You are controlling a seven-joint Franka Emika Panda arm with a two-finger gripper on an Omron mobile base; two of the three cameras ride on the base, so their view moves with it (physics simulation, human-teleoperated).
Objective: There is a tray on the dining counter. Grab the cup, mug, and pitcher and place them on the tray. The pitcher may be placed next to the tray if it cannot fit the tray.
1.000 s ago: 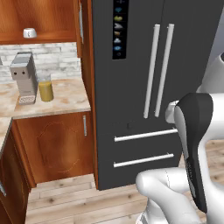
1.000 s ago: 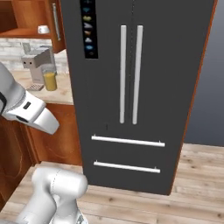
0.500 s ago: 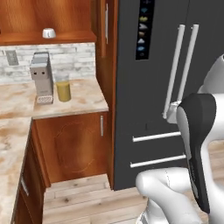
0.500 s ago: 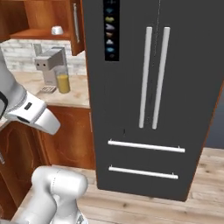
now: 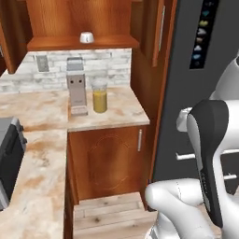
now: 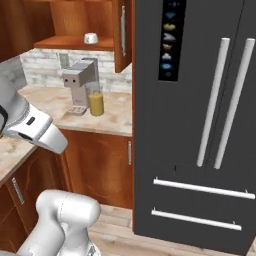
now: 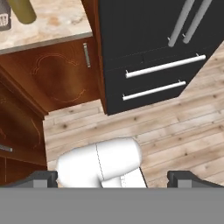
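The pitcher [image 5: 99,95], a clear glass cylinder with yellow liquid, stands on a beige marble wall counter [image 5: 121,109] beside a grey coffee machine [image 5: 77,91]. It shows again as the pitcher [image 6: 96,103] in the right base view and at the top left corner as the pitcher [image 7: 22,9] in the hand view. A small squat white mug [image 5: 85,37] sits on the wooden shelf above; the mug [image 6: 90,38] shows from the other side too. My gripper [image 7: 113,179] is open and holds nothing, pointing down at the wood floor, far from the pitcher. The tray, cup and dining counter are out of view.
A tall dark fridge [image 6: 200,125] with long silver handles stands right of the counter. Reddish wood cabinets [image 5: 109,158] run below the counter top. A dark appliance [image 5: 7,154] sits on the near left counter. Plank floor [image 7: 175,127] lies before the fridge.
The whole picture has slid right as the base moved, so the counter corner, pitcher and coffee machine now sit nearer the middle. The arm keeps its pose.
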